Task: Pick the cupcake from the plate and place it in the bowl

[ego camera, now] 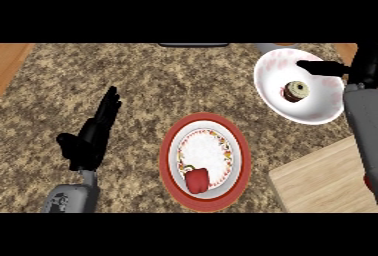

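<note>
No writing or labels to read anywhere, so on to the layout. The cupcake (297, 91) is sitting inside the white bowl (277, 100) with faint pink markings, up in the far right corner of the speckled granite counter (148, 75). It lies tipped so you see the pale top with a dark spot in its middle.

The right hand (323, 67) comes in from the right edge, above the bowl's far rim, fingers stretched out straight and pointing left, not touching the cupcake as far as I can see. Its grey forearm (362, 130) runs down the right side of the view.

The left hand (94, 132) is well off to the left over the counter, fingers straight and pointing up and away, holding nothing.

In the middle near the front is a red-rimmed plate (171, 165) with a floral white centre, and a red bell pepper (196, 181) is on its near part. A wooden cutting board (325, 180) sits at the lower right, just beside the plate.
</note>
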Available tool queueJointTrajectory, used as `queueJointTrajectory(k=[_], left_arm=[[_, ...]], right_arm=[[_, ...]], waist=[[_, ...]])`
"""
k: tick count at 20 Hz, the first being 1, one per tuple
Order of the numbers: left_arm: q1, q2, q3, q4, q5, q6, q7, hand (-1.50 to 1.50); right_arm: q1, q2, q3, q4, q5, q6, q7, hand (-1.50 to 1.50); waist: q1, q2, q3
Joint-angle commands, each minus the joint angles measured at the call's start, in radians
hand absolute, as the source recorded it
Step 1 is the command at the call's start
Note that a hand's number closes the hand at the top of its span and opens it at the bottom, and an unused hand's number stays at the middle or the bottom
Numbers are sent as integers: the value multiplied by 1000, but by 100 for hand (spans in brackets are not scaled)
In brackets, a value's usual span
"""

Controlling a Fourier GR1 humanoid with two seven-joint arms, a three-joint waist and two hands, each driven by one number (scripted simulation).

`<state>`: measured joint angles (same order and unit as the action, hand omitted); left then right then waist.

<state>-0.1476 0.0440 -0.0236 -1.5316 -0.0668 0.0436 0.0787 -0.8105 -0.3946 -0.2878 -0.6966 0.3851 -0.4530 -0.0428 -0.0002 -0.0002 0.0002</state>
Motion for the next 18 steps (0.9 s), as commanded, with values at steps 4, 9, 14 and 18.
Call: queueJointTrajectory(k=[4, 9, 14, 18], left_arm=[[-53, -9, 14, 33, -20, 33, 17, 0], [26, 15, 25, -39, 3, 7, 13, 0], [16, -26, -10, -32, -8, 21, 21, 0], [19, -21, -3, -2, -13, 18, -14, 0]], right_arm=[[108, -37, -70, -197, -144, 116, 73, -150], [323, -3, -84, -462, -251, 206, 94, -150], [474, 21, -95, -619, -335, 283, 64, -150], [557, -59, -139, -699, -392, 382, 93, -150]], waist=[[-11, -3, 0], [-16, -6, -1], [-7, -2, 0], [-9, -2, -1]])
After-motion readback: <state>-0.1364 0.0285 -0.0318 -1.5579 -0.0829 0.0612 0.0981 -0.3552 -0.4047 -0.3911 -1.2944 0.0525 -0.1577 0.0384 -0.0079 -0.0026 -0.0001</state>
